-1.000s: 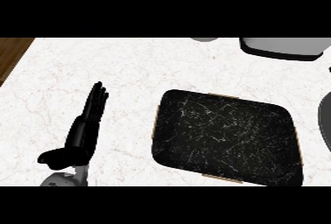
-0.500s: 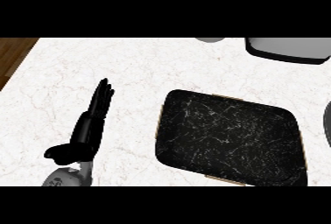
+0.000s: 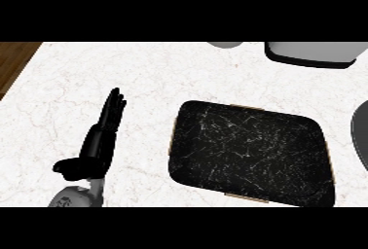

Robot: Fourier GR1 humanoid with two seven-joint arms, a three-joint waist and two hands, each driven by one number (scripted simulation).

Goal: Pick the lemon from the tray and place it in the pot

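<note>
Now left robot hand [image 3: 99, 141] flat, fingers straight, holding nothing, beside black tray [image 3: 248, 151].

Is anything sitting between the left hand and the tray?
Nothing visible: bare counter lies between the open left hand and the dark tray. No lemon shows on the tray.

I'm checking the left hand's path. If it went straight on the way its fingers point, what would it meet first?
The left hand points up the view, slightly right, over bare white counter. Its line passes left of the black tray and looks free to the counter's far edge, though height is unclear.
</note>
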